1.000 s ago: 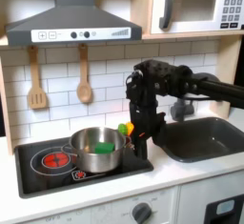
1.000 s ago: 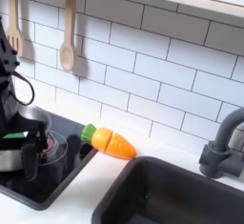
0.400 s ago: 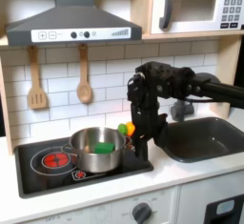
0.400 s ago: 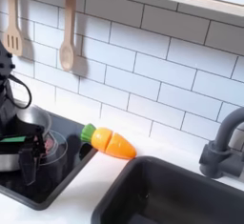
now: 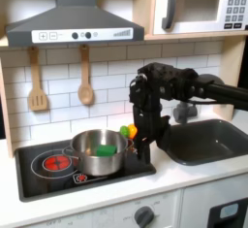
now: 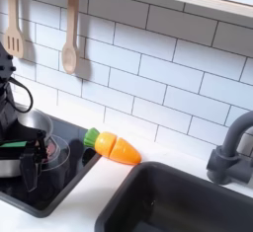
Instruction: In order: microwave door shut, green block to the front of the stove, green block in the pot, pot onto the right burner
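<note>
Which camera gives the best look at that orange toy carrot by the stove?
The second exterior view: the carrot lies whole on the white counter, green tip toward the stove. In the first exterior view only a bit of it peeks out beside the black robot arm.

Orange toy vegetable point(image 6: 115, 148) lies beside the stove point(image 5: 39, 179); its front edge is bare.

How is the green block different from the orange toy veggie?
The green block is small, boxy and all green; the orange toy vegetable is longer, rounded and orange with a green tip. The block sits inside the pot on the stove; the vegetable lies on its side on the white counter, off the stove, by the sink. Both are small, bright toys.
</note>
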